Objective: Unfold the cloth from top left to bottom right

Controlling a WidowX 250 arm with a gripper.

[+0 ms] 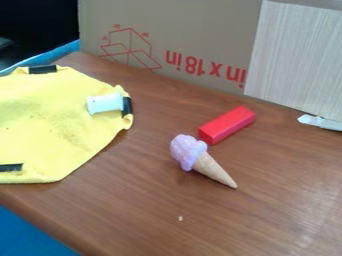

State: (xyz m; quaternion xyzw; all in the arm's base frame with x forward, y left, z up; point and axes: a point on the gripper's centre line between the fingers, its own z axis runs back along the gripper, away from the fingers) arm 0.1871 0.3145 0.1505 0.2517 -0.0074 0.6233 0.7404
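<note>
The table (133, 215) is carrying everything, and I am taking the yellow cloth as landmark for all places. Behind the cloth, cardboard (194, 30) is standing upright, probably serving as a screen; farther to the right of the cloth, a pale board (300, 55) is standing, perhaps for the same reason.

The cloth (47, 125) itself is lying mostly spread, running out past the left edge of the view. Its lower right side is making a slanting line, so a corner may be hiding in a fold there; the pull toward bottom right is maybe still needing completion.

To the right of the cloth, apart from it, a red block (227, 124) and a toy ice cream (200, 159) are lying near each other, likely staying aside to leave room for unfolding. On the right part of the cloth, a white piece (105, 103) is resting beside a black strip (127, 107); whether this strip is holding or only marking the cloth, I am not knowing.

Whether the tool is standing wide, narrow or holding something, I cannot tell.
</note>
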